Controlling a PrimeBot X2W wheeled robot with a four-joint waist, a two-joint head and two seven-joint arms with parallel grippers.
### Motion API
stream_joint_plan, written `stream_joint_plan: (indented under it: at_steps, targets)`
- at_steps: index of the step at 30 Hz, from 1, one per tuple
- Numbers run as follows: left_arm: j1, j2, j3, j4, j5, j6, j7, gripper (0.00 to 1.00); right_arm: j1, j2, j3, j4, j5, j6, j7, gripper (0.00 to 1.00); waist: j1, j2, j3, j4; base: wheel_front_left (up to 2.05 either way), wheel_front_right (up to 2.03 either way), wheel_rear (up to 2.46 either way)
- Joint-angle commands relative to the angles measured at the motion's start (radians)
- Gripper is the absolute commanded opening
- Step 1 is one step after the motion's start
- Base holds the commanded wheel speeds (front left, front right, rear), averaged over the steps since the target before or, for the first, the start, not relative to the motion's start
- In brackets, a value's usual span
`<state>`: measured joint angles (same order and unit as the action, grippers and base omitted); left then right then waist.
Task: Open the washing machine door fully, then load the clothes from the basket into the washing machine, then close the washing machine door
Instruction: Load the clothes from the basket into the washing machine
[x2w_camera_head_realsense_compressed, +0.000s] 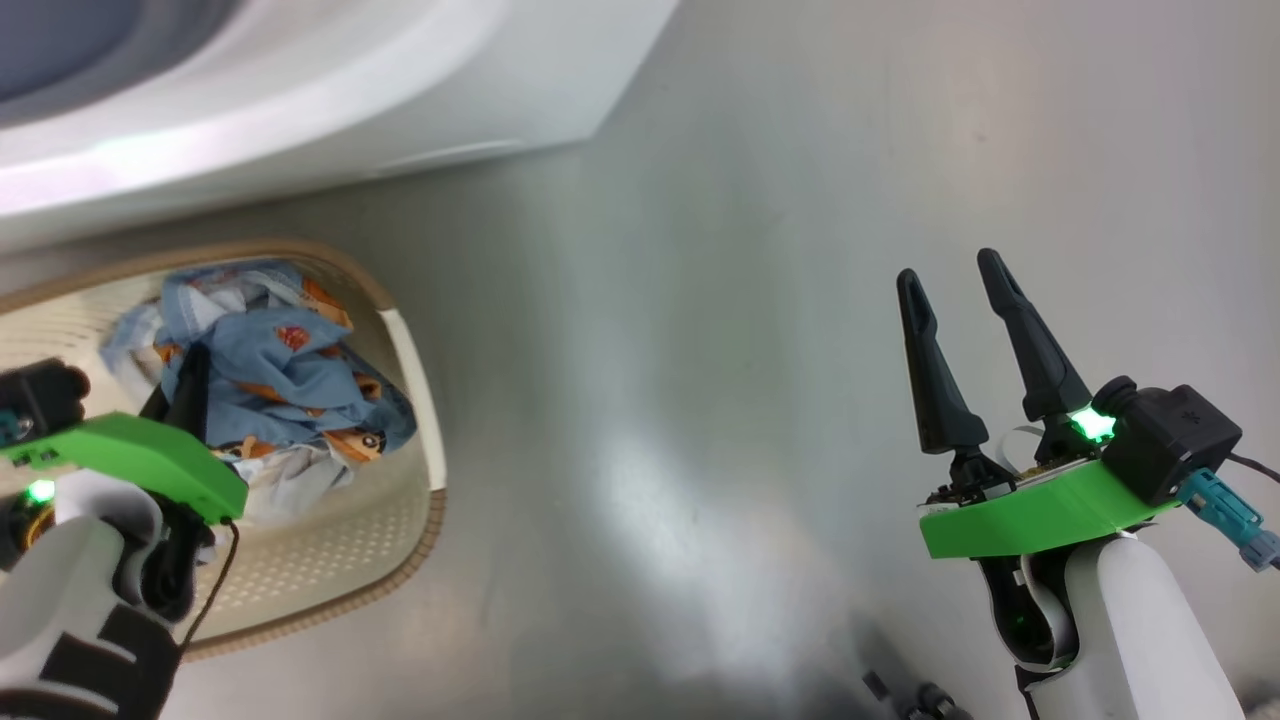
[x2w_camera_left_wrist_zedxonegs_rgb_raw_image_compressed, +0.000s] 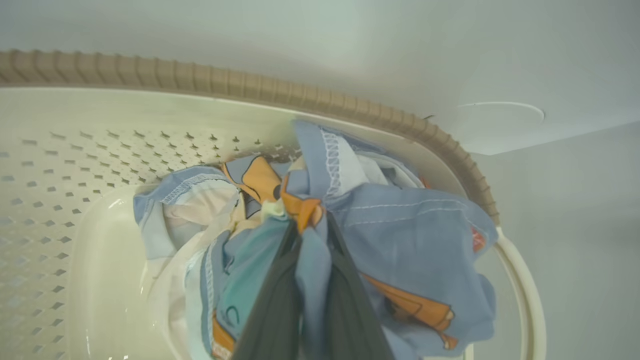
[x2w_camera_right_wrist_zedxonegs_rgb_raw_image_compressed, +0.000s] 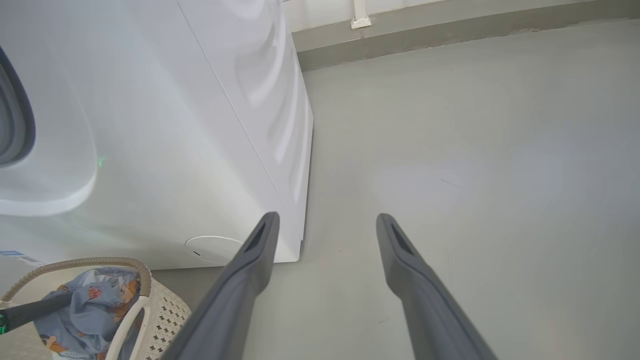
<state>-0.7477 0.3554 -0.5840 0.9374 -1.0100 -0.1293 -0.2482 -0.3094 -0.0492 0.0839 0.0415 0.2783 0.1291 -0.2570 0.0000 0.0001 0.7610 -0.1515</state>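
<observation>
The cream basket (x2w_camera_head_realsense_compressed: 420, 400) with a brown rim stands on the floor in front of the white washing machine (x2w_camera_head_realsense_compressed: 300, 90). It holds crumpled blue clothes (x2w_camera_head_realsense_compressed: 290, 370) with orange prints. My left gripper (x2w_camera_head_realsense_compressed: 190, 385) reaches down into the basket. The left wrist view shows that gripper (x2w_camera_left_wrist_zedxonegs_rgb_raw_image_compressed: 312, 225) shut on a fold of the blue clothes (x2w_camera_left_wrist_zedxonegs_rgb_raw_image_compressed: 410, 225). Off to the right, above bare floor, my right gripper (x2w_camera_head_realsense_compressed: 950, 275) is open and holds nothing; the right wrist view shows it (x2w_camera_right_wrist_zedxonegs_rgb_raw_image_compressed: 327, 220) beside the machine's corner. The washing machine door is partly in view.
The right wrist view shows the machine's grey-blue seal (x2w_camera_right_wrist_zedxonegs_rgb_raw_image_compressed: 12, 125), round lower flap (x2w_camera_right_wrist_zedxonegs_rgb_raw_image_compressed: 215, 248) and a corner of the blue label (x2w_camera_right_wrist_zedxonegs_rgb_raw_image_compressed: 15, 255). Grey floor (x2w_camera_right_wrist_zedxonegs_rgb_raw_image_compressed: 475, 150) runs back to a wall skirting (x2w_camera_right_wrist_zedxonegs_rgb_raw_image_compressed: 450, 30). The basket's white handle (x2w_camera_right_wrist_zedxonegs_rgb_raw_image_compressed: 127, 325) stands near the machine.
</observation>
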Motion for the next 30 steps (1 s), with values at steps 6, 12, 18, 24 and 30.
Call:
stream_joint_plan:
  at_steps: [6,12,18,24,30]
  targets:
    - [0.149,0.012,0.162,-0.140,0.095,-0.001,-0.013,0.00,0.036,-0.001,0.018,0.004,-0.016,0.002,-0.005,1.00,0.0000,-0.0001,-0.143,0.091,0.00,0.00,0.00]
    - [0.246,-0.026,0.273,-0.256,0.185,-0.001,-0.013,0.00,0.050,-0.001,0.018,0.022,-0.015,0.002,-0.005,1.00,0.0000,-0.0001,-0.214,0.109,0.00,0.00,0.00]
    - [0.311,-0.060,0.349,-0.348,0.254,-0.001,-0.013,0.00,0.066,-0.001,0.010,0.036,-0.017,0.002,-0.005,1.00,0.0000,-0.0001,-0.270,0.121,0.00,0.00,0.00]
    - [0.390,-0.102,0.426,-0.460,0.331,-0.001,-0.013,0.00,0.095,-0.001,-0.003,0.052,-0.024,0.002,-0.005,1.00,0.0000,-0.0001,-0.358,0.134,0.00,0.00,0.00]
    - [0.474,-0.138,0.482,-0.550,0.399,-0.001,-0.013,0.00,0.128,-0.001,-0.013,0.063,-0.044,0.002,-0.005,1.00,0.0000,-0.0001,-0.452,0.137,0.00,0.00,0.00]
